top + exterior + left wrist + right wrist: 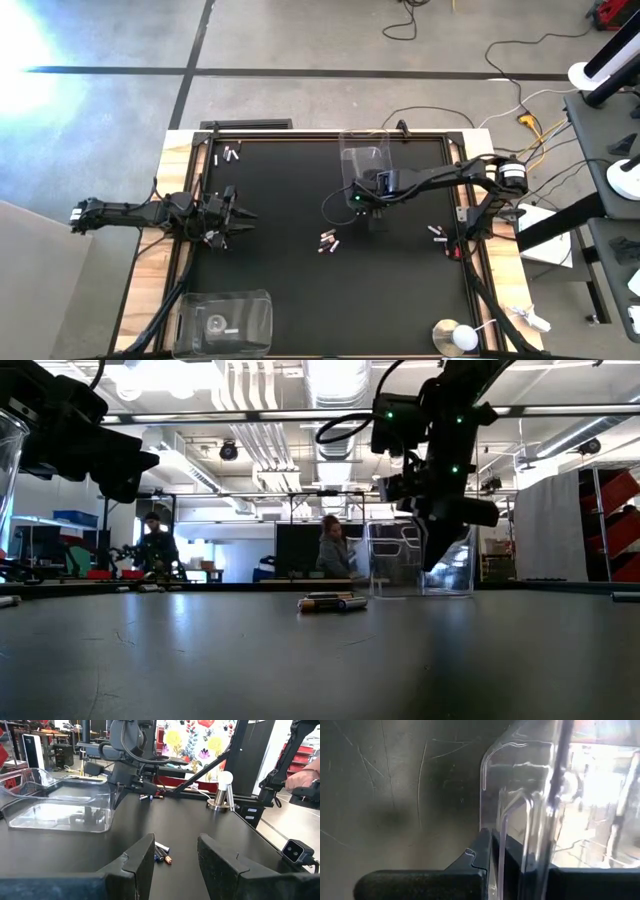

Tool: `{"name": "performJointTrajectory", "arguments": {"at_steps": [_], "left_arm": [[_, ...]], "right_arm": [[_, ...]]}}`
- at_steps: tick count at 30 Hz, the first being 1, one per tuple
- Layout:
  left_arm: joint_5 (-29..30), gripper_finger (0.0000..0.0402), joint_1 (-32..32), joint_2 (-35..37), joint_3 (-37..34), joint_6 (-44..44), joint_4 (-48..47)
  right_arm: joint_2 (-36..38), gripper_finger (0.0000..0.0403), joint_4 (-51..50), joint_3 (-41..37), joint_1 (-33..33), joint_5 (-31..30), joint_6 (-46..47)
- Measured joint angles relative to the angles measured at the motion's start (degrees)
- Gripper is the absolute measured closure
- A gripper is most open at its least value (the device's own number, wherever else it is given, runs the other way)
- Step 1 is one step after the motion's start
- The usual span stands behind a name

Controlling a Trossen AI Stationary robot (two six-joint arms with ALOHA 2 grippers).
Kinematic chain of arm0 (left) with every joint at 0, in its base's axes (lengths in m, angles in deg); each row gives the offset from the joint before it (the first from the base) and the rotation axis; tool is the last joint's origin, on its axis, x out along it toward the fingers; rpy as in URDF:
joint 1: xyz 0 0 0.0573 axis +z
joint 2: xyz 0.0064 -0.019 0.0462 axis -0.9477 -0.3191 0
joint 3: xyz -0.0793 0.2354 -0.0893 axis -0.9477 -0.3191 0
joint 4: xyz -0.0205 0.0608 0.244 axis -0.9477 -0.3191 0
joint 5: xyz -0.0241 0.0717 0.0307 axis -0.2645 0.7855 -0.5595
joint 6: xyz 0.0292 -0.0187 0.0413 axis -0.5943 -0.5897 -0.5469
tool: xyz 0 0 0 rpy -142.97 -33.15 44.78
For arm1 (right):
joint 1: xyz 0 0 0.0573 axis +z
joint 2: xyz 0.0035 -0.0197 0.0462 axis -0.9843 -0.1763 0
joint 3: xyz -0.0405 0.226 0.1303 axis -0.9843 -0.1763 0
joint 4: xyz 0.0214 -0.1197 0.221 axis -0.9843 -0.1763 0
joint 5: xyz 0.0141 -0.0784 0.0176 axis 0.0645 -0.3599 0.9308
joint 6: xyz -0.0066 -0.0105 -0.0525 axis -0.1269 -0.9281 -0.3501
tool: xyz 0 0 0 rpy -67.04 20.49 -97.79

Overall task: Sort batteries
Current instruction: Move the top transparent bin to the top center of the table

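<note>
Small batteries lie loose on the black table in four clusters: mid-table (pixel 328 240) (pixel 335 602) (pixel 162 856), far left (pixel 231 155), right and by my left gripper. A clear plastic tub (pixel 364 160) (pixel 400 560) (pixel 55 810) stands toward the far edge. My right gripper (pixel 368 200) (pixel 435 555) (pixel 515 870) points steeply down at the tub's near end and is shut on it. At the left edge my left gripper (pixel 243 215) (pixel 175 845) is level and open, with nothing between its fingers. It points toward the middle batteries. My right gripper pinches the tub's thin clear wall (pixel 507 845) at the tub's near end, apparently one finger inside and one outside. The fingers come from above, slanting down. The tub stays upright with its bottom (pixel 395 594) at table level; whether it is lifted I cannot tell.
A second clear tub (pixel 225 320) sits at the near left corner. A white ball on a stand (pixel 460 335) (pixel 225 777) is at the near right corner. Cables run along the table's right side. People sit in the room beyond the far edge (pixel 335 550).
</note>
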Motion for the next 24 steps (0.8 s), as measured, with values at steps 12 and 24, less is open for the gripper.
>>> {"name": "performJointTrajectory", "arguments": {"at_steps": [12,24], "left_arm": [[2.15,0.0271,0.00,-0.07,0.00,0.68,3.09],[2.46,0.0271,0.00,-0.24,0.00,25.84,27.43]], "right_arm": [[-0.47,0.0390,4.94,0.04,-0.13,-0.17,-0.83],[-1.14,0.0390,6.01,0.02,-0.14,-1.51,0.10]]}}
